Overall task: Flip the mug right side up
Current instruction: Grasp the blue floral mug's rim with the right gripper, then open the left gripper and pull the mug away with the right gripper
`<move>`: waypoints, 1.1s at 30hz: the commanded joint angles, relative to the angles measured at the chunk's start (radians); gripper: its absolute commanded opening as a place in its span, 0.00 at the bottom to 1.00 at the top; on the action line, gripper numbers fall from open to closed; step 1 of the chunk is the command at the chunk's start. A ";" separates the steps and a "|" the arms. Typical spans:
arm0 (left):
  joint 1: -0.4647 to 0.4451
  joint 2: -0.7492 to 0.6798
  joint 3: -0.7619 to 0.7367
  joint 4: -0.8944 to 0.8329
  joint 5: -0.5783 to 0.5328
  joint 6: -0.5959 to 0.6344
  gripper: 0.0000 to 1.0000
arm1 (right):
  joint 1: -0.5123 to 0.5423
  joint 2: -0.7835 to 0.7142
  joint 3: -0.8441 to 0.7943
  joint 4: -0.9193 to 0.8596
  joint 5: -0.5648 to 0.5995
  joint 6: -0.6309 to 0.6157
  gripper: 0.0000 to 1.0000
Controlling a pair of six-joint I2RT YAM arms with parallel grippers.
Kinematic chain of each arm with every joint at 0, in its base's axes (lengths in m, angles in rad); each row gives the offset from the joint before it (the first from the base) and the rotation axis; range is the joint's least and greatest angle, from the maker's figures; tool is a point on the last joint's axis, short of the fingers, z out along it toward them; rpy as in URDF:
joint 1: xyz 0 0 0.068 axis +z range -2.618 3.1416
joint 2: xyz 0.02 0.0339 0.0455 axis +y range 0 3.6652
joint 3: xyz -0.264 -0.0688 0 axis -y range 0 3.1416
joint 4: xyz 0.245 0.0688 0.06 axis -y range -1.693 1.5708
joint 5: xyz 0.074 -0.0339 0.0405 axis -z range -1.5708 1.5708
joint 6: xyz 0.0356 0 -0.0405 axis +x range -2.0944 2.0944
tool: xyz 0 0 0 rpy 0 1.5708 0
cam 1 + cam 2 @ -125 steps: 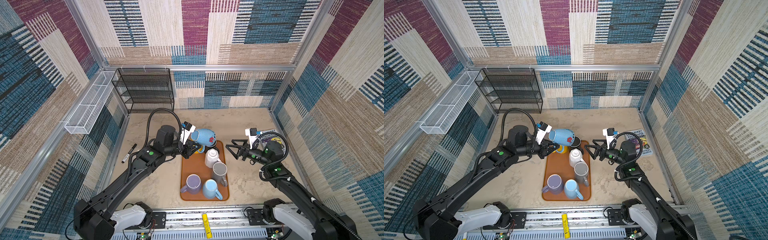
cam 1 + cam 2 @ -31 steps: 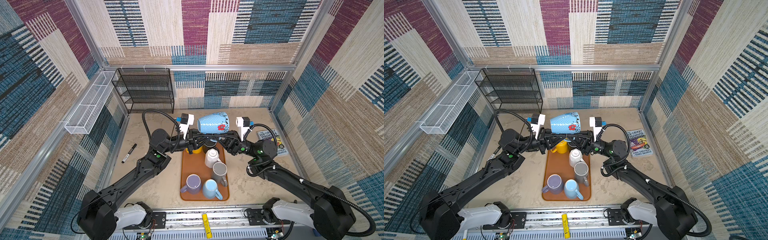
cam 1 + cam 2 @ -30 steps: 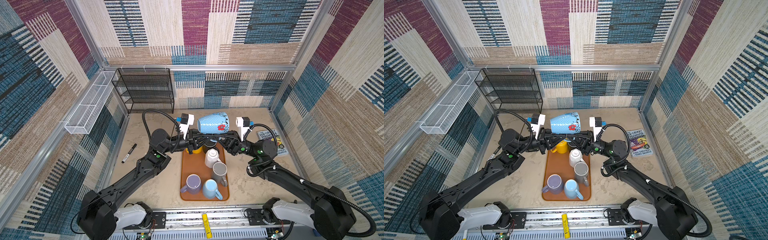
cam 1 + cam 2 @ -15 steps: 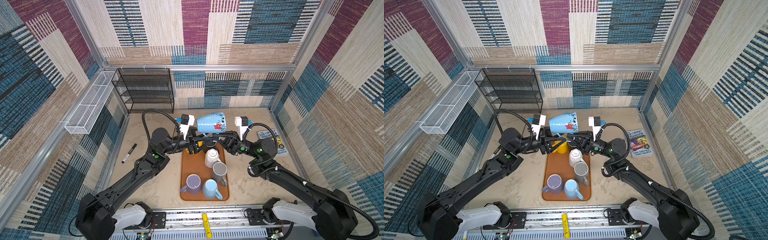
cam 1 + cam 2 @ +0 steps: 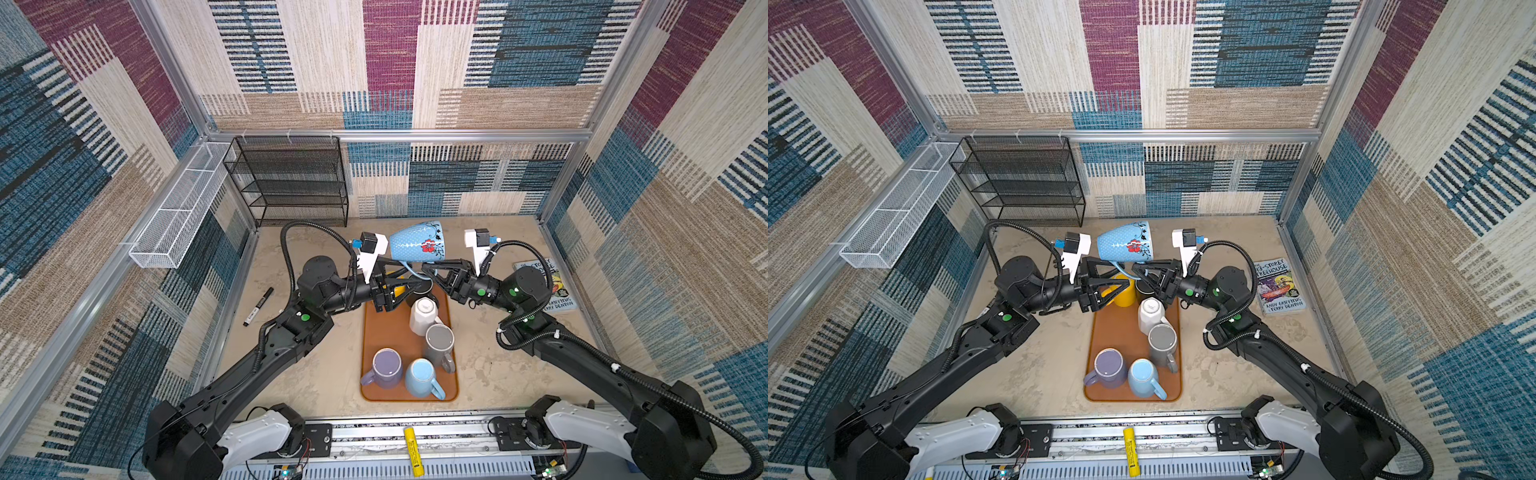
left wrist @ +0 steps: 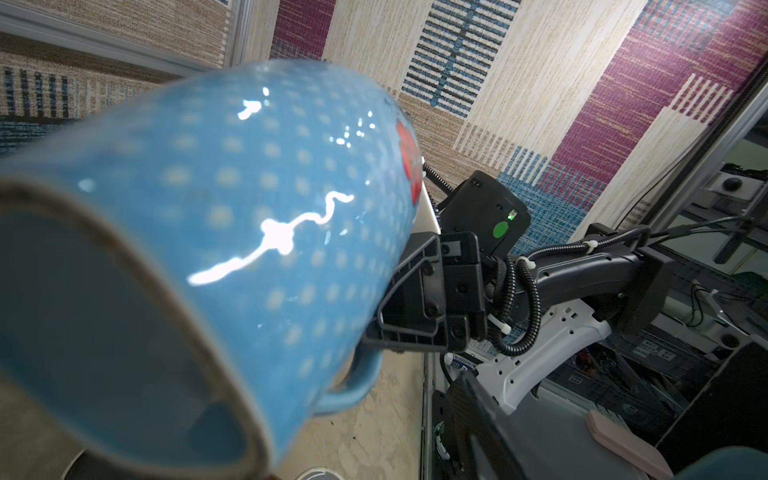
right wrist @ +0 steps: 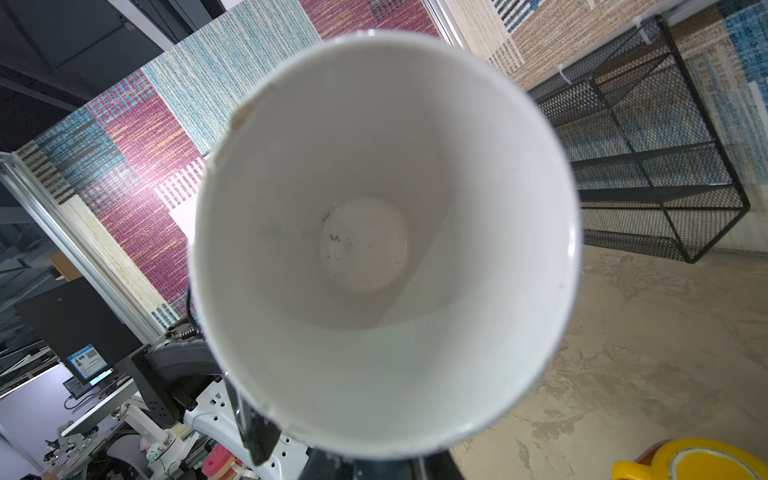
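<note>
The blue dotted mug (image 5: 415,245) with a red flower hangs in the air above the far end of the tray, lying on its side. Its base points left and its white mouth (image 7: 374,232) faces the right arm. My right gripper (image 5: 428,268) is shut on the mug from below, by the handle (image 6: 353,386). My left gripper (image 5: 409,274) stands open just under the mug's base end, its fingers apart and off the mug. Both grippers and the mug (image 5: 1125,245) show in both top views.
Below lies a brown tray (image 5: 382,328) with a yellow mug (image 5: 1121,293), a white mug (image 5: 424,313), a grey mug (image 5: 439,338), a purple mug (image 5: 386,365) and a light blue mug (image 5: 420,374). A book (image 5: 552,286) lies right, a marker (image 5: 258,306) left, a black wire rack (image 5: 291,183) behind.
My left gripper has opened and let go of the mug. The mug has risen and now hangs from the right gripper alone.
</note>
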 commanded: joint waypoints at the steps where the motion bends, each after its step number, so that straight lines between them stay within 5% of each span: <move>1: 0.001 -0.020 0.010 -0.101 -0.060 0.058 0.67 | 0.002 -0.002 0.020 -0.017 0.033 -0.039 0.00; 21: 0.002 -0.065 0.034 -0.413 -0.303 0.148 0.67 | -0.018 0.023 0.113 -0.300 0.180 -0.226 0.00; 33: 0.003 -0.128 0.018 -0.488 -0.473 0.181 0.67 | -0.157 0.072 0.176 -0.469 0.235 -0.351 0.00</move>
